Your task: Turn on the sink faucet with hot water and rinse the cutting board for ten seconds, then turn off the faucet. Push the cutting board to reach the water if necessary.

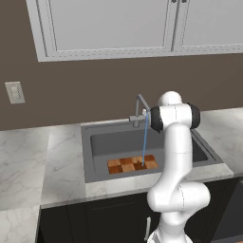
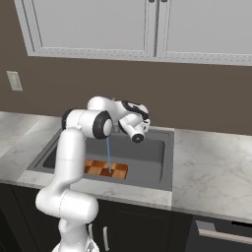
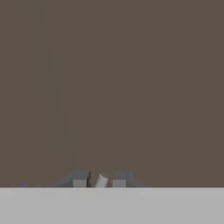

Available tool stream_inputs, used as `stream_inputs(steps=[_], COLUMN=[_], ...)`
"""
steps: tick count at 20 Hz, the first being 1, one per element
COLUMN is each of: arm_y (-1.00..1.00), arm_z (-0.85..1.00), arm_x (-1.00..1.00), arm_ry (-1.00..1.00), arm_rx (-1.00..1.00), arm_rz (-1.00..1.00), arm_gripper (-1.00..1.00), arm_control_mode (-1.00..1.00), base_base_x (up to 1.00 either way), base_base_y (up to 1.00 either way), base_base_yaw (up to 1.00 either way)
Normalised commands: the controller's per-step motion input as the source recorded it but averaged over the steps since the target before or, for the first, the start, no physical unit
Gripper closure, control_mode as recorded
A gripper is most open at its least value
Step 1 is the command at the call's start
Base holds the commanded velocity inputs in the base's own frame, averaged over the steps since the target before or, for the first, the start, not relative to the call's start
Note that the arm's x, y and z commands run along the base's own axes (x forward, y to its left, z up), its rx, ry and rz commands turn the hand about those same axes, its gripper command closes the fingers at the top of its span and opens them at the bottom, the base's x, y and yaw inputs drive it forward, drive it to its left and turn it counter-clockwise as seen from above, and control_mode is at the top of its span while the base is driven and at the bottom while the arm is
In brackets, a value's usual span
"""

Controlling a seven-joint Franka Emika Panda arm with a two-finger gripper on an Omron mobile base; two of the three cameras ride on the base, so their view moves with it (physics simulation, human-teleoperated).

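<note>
Marble desk (image 1: pixel 28 156) with dark sink (image 1: pixel 95 142); checkered cutting board (image 1: pixel 132 164) lies on the sink floor under the water (image 1: pixel 144 142) from the faucet (image 1: pixel 139 110). Tool (image 3: pixel 99 181) fingers nearly together around a pale lever tip, against brown wall.

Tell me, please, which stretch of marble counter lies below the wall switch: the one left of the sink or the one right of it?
The left stretch of counter: the wall switch sits above it, left of the sink.
</note>
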Motion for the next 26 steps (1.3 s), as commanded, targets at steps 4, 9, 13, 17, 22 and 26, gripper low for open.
stream_inputs(steps=[4, 9, 13, 17, 22, 26], arm_y=[-0.62, -0.73, -0.79, -0.68, -0.57, -0.55], arm_z=[0.0, -0.05, -0.08, -0.12, -0.15, -0.1], arm_x=[-0.23, -0.19, -0.09, -0.12, -0.26, -0.38], arm_ry=[0.04, 0.03, 0.04, 0.05, 0.05, 0.06], arm_rx=[0.0, 0.0, 0.0, 0.0, 0.0, 0.0], arm_rz=[0.01, 0.04, 0.06, 0.04, 0.03, 0.02], arm_gripper=[1.0, 1.0, 1.0, 1.0, 1.0, 1.0], arm_control_mode=[-1.0, -1.0, -1.0, -1.0, -1.0, -1.0], base_base_x=[0.0, 0.0, 0.0, 0.0, 0.0, 0.0], base_base_y=[0.0, 0.0, 0.0, 0.0, 0.0, 0.0], base_base_yaw=[0.0, 0.0, 0.0, 0.0, 0.0, 0.0])
